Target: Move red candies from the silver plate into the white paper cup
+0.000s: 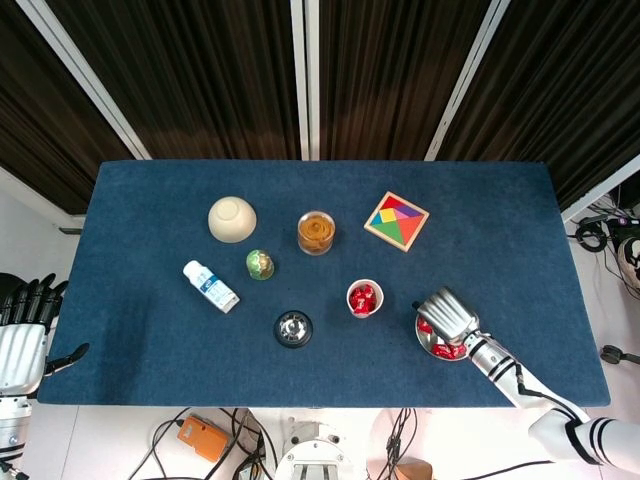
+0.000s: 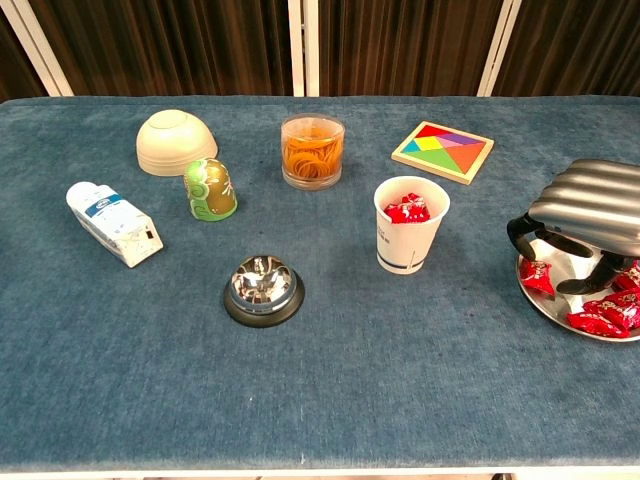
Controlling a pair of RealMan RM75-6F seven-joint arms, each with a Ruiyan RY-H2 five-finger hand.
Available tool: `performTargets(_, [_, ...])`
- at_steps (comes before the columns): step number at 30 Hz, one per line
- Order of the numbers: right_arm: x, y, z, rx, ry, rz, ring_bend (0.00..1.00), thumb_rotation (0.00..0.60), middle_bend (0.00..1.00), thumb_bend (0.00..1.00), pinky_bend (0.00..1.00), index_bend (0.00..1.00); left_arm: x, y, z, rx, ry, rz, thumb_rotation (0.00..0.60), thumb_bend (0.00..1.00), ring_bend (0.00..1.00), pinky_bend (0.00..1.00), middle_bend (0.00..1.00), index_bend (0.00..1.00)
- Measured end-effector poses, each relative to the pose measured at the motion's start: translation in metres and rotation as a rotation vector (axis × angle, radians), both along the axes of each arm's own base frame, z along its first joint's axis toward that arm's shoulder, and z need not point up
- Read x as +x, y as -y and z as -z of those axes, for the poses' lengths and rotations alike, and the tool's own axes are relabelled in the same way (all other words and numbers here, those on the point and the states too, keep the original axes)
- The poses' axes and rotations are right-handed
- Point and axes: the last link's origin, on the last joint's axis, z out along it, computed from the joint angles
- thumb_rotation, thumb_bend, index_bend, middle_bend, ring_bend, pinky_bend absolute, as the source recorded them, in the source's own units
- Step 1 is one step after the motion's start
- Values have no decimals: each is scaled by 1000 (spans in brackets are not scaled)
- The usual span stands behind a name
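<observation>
The white paper cup stands mid-table with a few red candies inside; the head view shows the cup too. To its right lies the silver plate with several red candies on it. My right hand hovers low over the plate, fingers curled down beside one candy, thumb apart, nothing visibly held. From above, the right hand hides most of the plate. My left hand hangs off the table's left edge, fingers spread and empty.
A service bell sits left of the cup. Behind it are a lying white bottle, a green egg-shaped toy, an upturned cream bowl, a glass of rubber bands and a tangram puzzle.
</observation>
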Motion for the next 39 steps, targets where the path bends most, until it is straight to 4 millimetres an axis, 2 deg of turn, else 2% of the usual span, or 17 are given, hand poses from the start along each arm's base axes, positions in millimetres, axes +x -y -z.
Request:
performTargets(10, [0,3,8,8,7,13,1000,600,832,358,1000,573,-2,1,0,-1,0,-5,600,0,0,0,7,95])
performTargets(12, [0,3,10,16,4,14,1000,600,832,394,1000,593,-2,1,0,0,0,-5,600,0,0,0,7,95])
performTargets(17, [-1,2,12,25,6,25,1000,600,831,581,1000,662,-3,2,0,1,1,-7,600,0,0,0,7,94])
performTargets(22, [5,4,-1,-12,63,27,1000,600,832,598,1000,678,-3,3,-1,3,1,-5,600,0,0,0,7,95])
performTargets(25, [18,6,-15,-44,140,22,1000,600,832,598,1000,681,-1,2,-2,4,1,1,600,0,0,0,8,94])
performTargets(31, [63,21,-35,-86,291,-27,1000,600,832,598,1000,668,1,1,-2,5,0,8,600,0,0,0,7,95])
performTargets(34, [83,32,-33,-80,327,-38,1000,600,832,598,1000,658,2,1,-2,5,-3,9,600,0,0,0,7,94])
performTargets(39, [108,39,-12,-35,320,-39,1000,600,832,596,1000,625,1,2,-3,7,-7,3,600,0,0,0,7,95])
